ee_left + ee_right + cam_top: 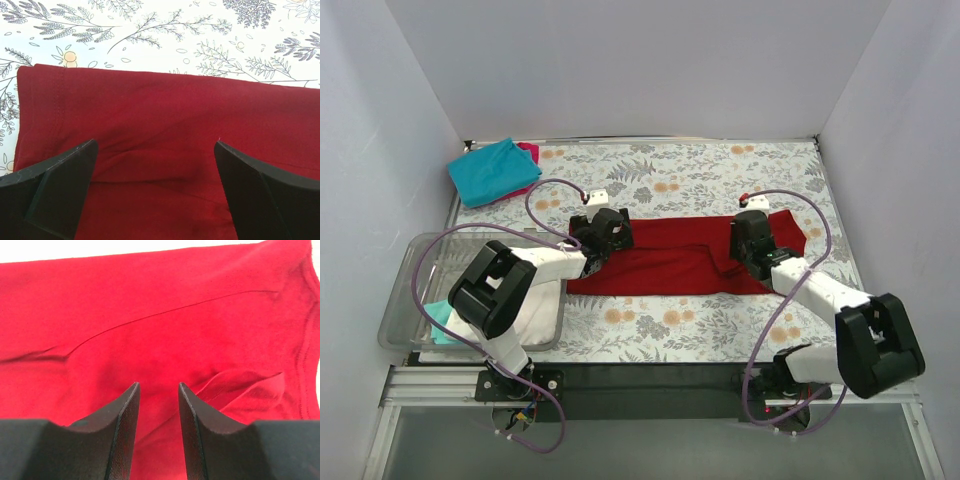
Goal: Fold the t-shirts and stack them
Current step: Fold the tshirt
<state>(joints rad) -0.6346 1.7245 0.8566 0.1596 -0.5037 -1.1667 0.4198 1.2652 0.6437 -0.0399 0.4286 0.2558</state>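
Observation:
The large dark red t-shirt [670, 255] lies as a long folded band across the middle of the table. It fills most of the left wrist view [165, 115] and the right wrist view [150, 315]. My left gripper [605, 235] hovers over its left end, jaws wide open and empty [155, 145]. My right gripper [752, 245] is over its right part, near a raised fold [240, 385], jaws a narrow gap apart with nothing between them [158, 386]. A folded teal t-shirt [492, 172] lies at the back left on a magenta-pink one [529, 150].
A clear plastic bin [405, 300] stands at the near left with white cloth [538, 308] and a bit of teal cloth [440, 325] in it. The table has a floral cover [700, 180]. White walls enclose the back and sides.

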